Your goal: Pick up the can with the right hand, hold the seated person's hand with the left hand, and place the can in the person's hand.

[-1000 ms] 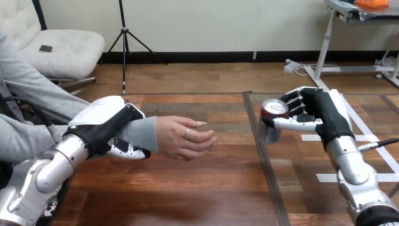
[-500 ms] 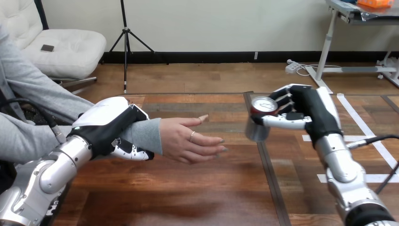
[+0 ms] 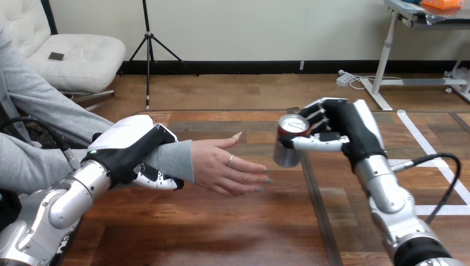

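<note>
A silver can (image 3: 289, 141) with a red top is held upright above the table by my right hand (image 3: 339, 132), whose fingers and thumb are curled round it. The person's hand (image 3: 227, 166) reaches in from the left, back of the hand showing, fingers stretched toward the can and a short way left of it. My left hand (image 3: 133, 147) is wrapped round the person's wrist over the grey sleeve, with its fingers (image 3: 158, 180) curled underneath. The can hangs just right of the person's fingertips, not touching them.
The wooden table (image 3: 221, 227) has a dark seam (image 3: 316, 205) running front to back under the can. White tape marks (image 3: 438, 209) lie on the table at the right. A black cable (image 3: 449, 183) loops beside my right forearm.
My right hand has carried the can leftward, closer to the person's fingertips. The person's hand has opened out flatter. My left hand keeps its hold on the wrist.
</note>
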Available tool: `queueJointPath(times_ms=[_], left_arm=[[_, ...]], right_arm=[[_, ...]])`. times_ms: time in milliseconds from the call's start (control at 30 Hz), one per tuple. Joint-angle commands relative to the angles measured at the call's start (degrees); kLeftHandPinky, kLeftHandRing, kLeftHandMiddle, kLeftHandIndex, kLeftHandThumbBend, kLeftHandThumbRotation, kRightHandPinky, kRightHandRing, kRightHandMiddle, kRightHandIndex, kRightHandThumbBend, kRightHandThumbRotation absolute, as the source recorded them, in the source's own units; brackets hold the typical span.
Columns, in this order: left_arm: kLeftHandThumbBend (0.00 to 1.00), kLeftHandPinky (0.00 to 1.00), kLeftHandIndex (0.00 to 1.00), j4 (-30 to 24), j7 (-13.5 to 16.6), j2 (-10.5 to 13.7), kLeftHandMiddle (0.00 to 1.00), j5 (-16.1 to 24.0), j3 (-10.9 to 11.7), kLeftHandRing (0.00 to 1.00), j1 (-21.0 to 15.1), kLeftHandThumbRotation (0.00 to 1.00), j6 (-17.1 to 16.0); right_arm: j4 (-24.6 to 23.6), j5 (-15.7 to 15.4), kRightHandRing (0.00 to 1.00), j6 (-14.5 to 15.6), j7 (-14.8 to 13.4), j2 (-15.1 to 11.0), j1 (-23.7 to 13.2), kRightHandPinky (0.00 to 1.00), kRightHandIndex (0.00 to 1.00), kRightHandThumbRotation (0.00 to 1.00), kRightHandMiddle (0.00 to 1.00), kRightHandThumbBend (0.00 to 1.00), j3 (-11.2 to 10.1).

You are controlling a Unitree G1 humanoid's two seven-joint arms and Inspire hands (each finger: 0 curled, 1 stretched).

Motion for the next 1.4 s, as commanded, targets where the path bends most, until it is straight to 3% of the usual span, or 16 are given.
queueJointPath(times_ms=[0,633,967,1367], left_arm=[[0.55,0.16,0.32,-1.23,2.02,-1.36,0.29,-1.50,1.25,0.22,-5.79,0.00,-1.55],[0.51,0.15,0.31,-1.77,0.99,-3.07,0.29,-2.45,1.37,0.21,-6.52,0.00,-0.25],[0.50,0.16,0.32,-1.42,1.59,-3.81,0.29,-1.98,1.01,0.21,-7.04,0.00,-1.14],[0.49,0.16,0.32,-1.03,2.26,-4.42,0.29,-1.64,0.88,0.21,-7.23,0.00,-1.85]], right_arm=[[-4.35,0.20,0.35,-1.48,-1.49,0.78,-7.79,0.33,0.44,0.00,0.42,0.77,0.26],[-4.89,0.42,0.33,-1.05,-0.71,3.58,-8.08,0.29,0.44,0.00,0.41,0.77,1.24],[-4.87,0.69,0.33,-2.34,-0.18,5.00,-8.25,0.30,0.44,0.00,0.41,0.77,1.69],[-5.93,0.96,0.34,-1.83,0.22,6.84,-8.21,0.32,0.44,0.00,0.41,0.76,1.95]])
